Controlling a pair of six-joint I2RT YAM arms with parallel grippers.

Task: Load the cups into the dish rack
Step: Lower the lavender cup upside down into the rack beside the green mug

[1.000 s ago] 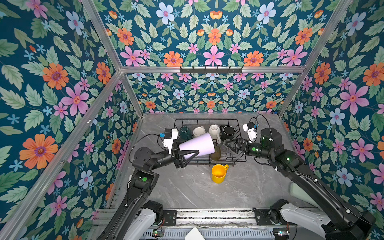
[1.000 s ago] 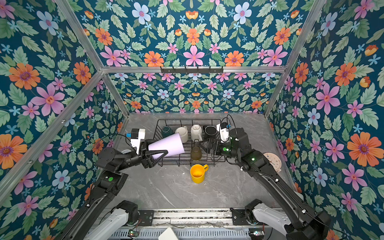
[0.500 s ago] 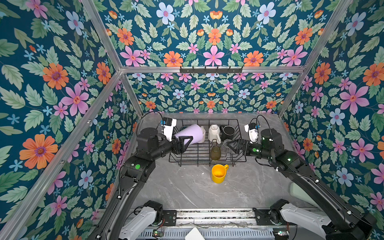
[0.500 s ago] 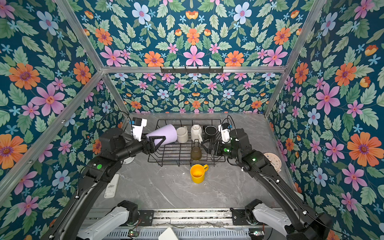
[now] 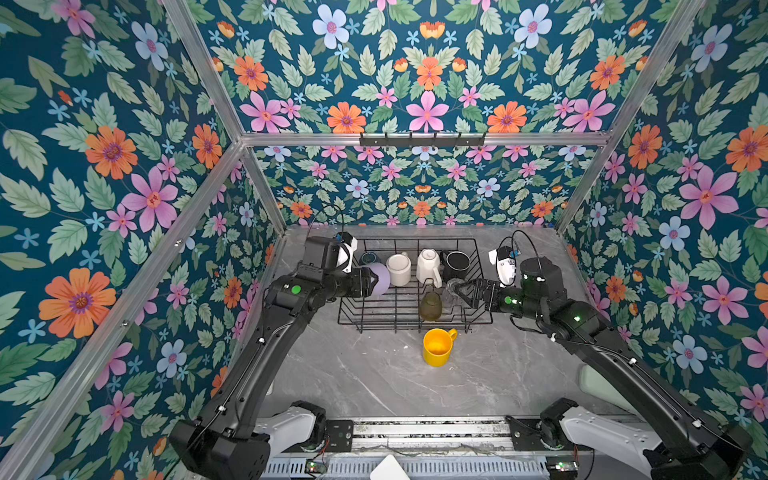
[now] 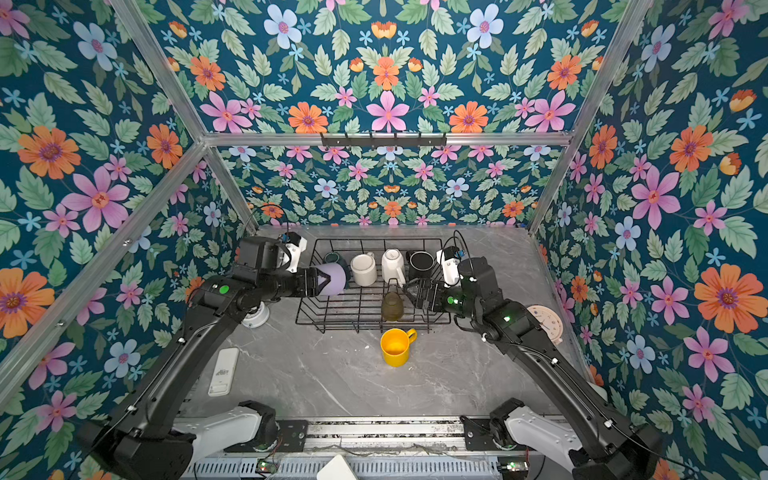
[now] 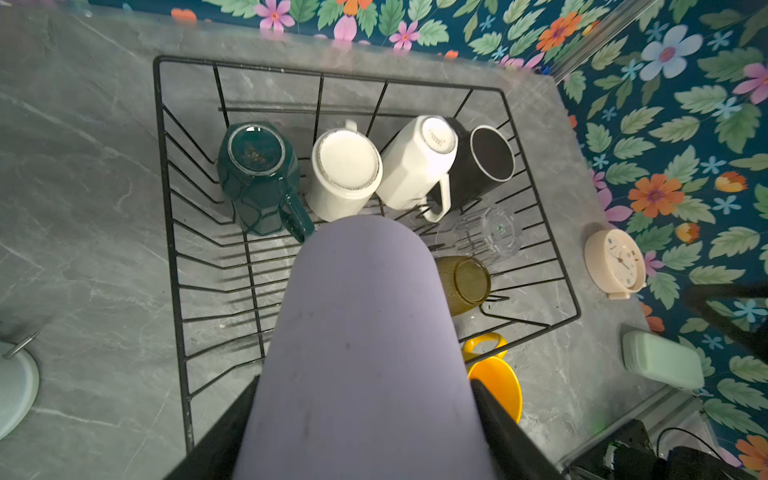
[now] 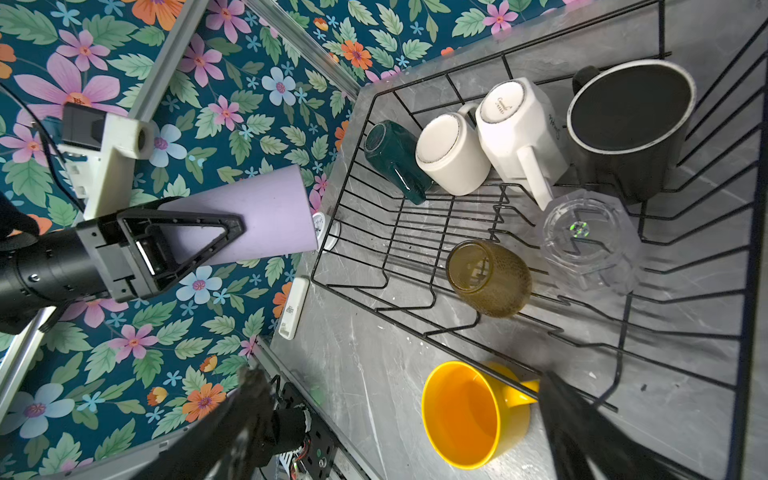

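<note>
Left wrist view is showing the left gripper [image 7: 363, 386] clamping a lilac plastic tumbler [image 7: 365, 311] sideways over the left part of the black wire dish rack [image 5: 399, 307]. The right gripper [image 5: 460, 292] is hanging wide open beside a clear glass [image 8: 588, 245] in the rack's right half. A yellow mug [image 8: 461, 413] is standing outside, at the rack's near edge.

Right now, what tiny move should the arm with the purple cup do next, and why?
Probably lower the lilac tumbler, held in the left gripper, onto bare wires of the dish rack near the teal mug: it hangs above them, unplaced.
</note>
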